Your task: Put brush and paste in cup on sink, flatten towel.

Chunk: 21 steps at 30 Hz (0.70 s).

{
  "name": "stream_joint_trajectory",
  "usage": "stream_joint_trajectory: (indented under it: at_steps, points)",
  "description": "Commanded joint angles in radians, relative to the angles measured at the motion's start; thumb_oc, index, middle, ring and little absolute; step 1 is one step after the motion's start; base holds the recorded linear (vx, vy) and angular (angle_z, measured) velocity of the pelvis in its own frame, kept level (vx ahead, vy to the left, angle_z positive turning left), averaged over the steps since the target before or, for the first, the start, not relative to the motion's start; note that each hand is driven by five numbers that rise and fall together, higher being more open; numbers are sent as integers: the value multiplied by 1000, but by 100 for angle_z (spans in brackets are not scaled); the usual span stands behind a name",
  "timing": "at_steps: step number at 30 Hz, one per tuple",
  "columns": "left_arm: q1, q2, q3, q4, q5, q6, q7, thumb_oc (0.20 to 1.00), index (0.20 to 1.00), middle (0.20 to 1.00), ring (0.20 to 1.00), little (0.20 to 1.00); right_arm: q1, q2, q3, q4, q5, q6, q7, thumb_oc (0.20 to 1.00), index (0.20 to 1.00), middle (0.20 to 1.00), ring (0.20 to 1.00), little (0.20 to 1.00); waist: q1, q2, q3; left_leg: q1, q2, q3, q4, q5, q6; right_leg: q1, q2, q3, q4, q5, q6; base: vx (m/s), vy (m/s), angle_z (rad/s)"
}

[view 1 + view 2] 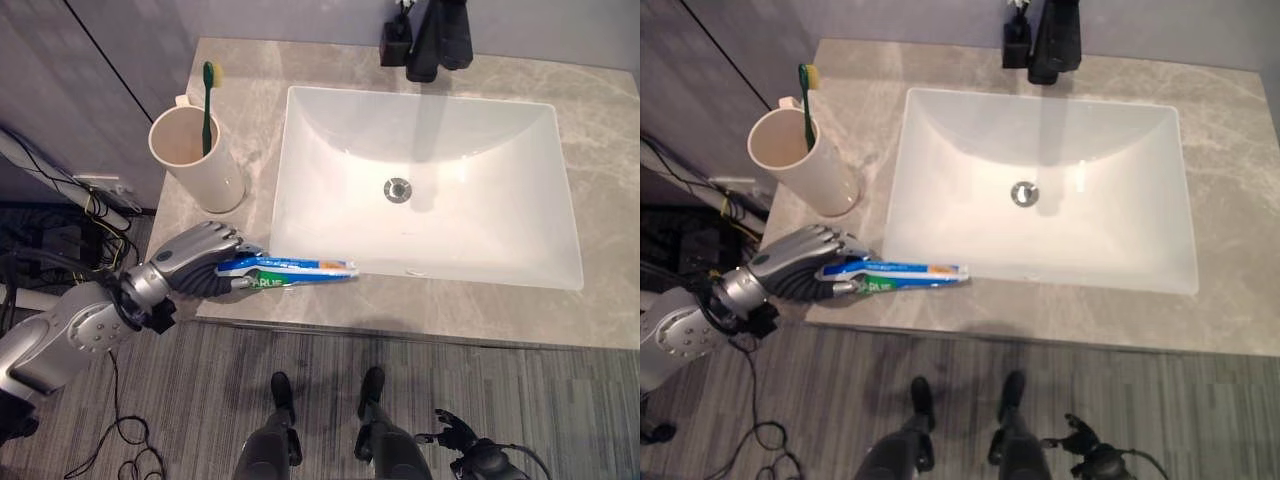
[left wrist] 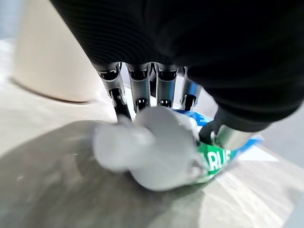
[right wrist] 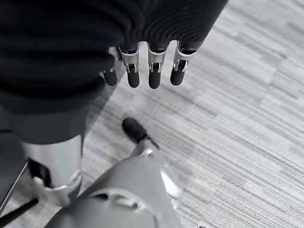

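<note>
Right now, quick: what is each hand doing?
Left hand: shut on the paste, at the counter's front edge.
Right hand: open, holding nothing, low over the floor.

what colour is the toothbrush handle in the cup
Green: the toothbrush handle shows best in the left eye view.
</note>
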Motion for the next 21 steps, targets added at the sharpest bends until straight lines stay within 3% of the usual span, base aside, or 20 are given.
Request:
stream_joint_trajectory:
  at_steps: [1,11,21]
  points:
    - [102,21,-184,29,88,-27,-75,200,200,200,200,200,-1,-10,-13,41,21,-5,-32,1000,1000,1000,1000,1000,-22,-13,6,6,16,-10,4,-22,-32,33,-84,17,1,8,111,-33,10,-14]
    - [83,24,-238,29,99,-39,-72,200,200,200,200,200,33,-15,-32,67,20,-4,-38,1000,1000,1000,1000,1000,-29,-8,-3,6,16,-13,4,-23,-32,29,-88,23,0,9,111,-16,-3,-4]
    - [178,-57,-77,75,146,-6,2,200,200,200,200,200,67,2,-62,66,45,-2,-39,1000,1000,1000,1000,1000,-26,-20,-55,37,26,-15,4,-25,-36,61,-84,21,0,4,110,23,-15,-5]
